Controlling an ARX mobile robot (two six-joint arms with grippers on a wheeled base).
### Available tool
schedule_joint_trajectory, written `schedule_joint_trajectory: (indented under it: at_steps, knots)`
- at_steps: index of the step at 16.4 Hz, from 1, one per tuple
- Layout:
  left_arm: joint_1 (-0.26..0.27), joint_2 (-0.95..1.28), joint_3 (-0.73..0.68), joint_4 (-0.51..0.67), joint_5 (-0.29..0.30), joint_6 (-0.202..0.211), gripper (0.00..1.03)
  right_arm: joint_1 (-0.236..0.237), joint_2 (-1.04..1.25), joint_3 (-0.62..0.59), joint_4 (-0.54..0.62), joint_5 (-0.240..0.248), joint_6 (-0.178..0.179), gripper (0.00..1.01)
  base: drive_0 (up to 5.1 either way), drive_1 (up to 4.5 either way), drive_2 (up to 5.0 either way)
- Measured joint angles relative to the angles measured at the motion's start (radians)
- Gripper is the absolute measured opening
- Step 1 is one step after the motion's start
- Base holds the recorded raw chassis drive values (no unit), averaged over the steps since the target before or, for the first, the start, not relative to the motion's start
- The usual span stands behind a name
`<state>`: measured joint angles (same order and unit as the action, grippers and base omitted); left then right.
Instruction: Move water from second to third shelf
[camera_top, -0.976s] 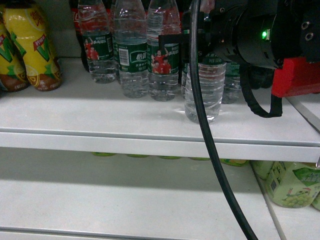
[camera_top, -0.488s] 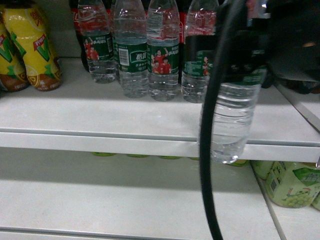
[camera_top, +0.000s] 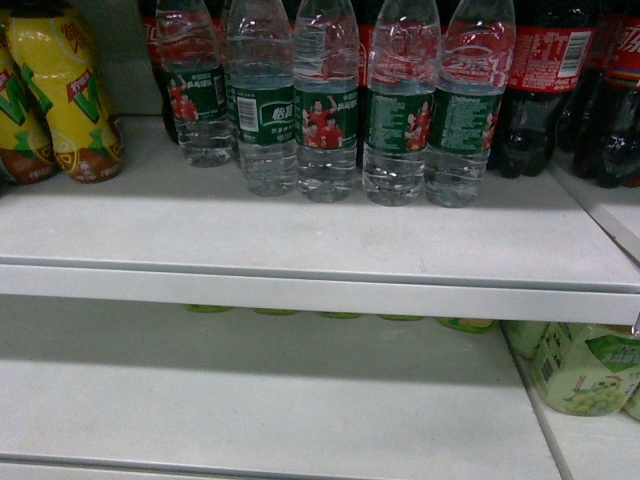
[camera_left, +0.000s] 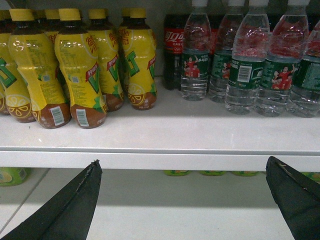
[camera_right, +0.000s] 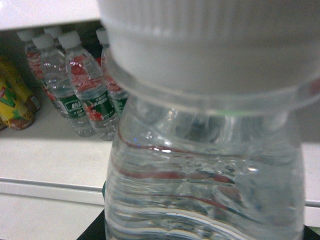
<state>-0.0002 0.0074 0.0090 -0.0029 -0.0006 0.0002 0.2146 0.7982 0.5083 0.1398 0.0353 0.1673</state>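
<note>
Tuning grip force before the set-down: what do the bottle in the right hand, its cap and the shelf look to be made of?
The water bottle looks like thin clear plastic, glossy and ribbed, so it probably dents easily. Its cap seems white opaque plastic with fine vertical ridges. The shelf looks like painted metal with a matte, faintly speckled light grey finish, though that is unsure. The hand itself is barely visible.

Clear glossy ribbed plastic water bottle (camera_right: 205, 165), matt white shelf (camera_top: 300, 250).

Dim, grainy light throughout; the water bottle (camera_right: 205, 125) looms blurred at the right wrist.
</note>
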Motion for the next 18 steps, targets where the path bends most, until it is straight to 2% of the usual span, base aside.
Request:
schedule_joint_trajectory:
  at_steps: [4, 5, 6, 7, 8, 11, 12, 18]
  knots:
    - [0.000, 0.000, 0.000, 0.000, 0.000, 0.000, 0.98, -0.206, -0.233, -0.006, -0.153, -0.150, 0.000, 0.43, 0.0, 0.00, 0.0]
    - [0.000, 0.000, 0.000, 0.000, 0.000, 0.000, 0.98, -0.244, -0.275, -0.006, -0.190, -0.193, 0.000, 0.43, 0.0, 0.00, 0.0]
    - [0.000, 0.000, 0.000, 0.000, 0.000, 0.000, 0.98, -0.257, -0.306, -0.006, -0.223, -0.230, 0.002, 0.43, 0.0, 0.00, 0.0]
    - [0.000, 0.000, 0.000, 0.000, 0.000, 0.000, 0.98, -0.257, -0.330, -0.005, -0.255, -0.256, 0.002, 0.43, 0.0, 0.00, 0.0]
    - [0.000, 0.000, 0.000, 0.000, 0.000, 0.000, 0.98, -0.231, -0.351, -0.005, -0.283, -0.258, 0.007, 0.43, 0.0, 0.00, 0.0]
    - [0.000, 0.000, 0.000, 0.000, 0.000, 0.000, 0.98, -0.109, -0.401, -0.003, -0.349, -0.222, 0.023, 0.43, 0.0, 0.00, 0.0]
    - [0.000, 0.000, 0.000, 0.000, 0.000, 0.000, 0.98, -0.109, -0.401, 0.001, -0.357, -0.192, 0.023, 0.43, 0.0, 0.00, 0.0]
    - [0.000, 0.000, 0.000, 0.000, 0.000, 0.000, 0.98, -0.111, -0.401, 0.004, -0.358, -0.193, 0.024, 0.43, 0.0, 0.00, 0.0]
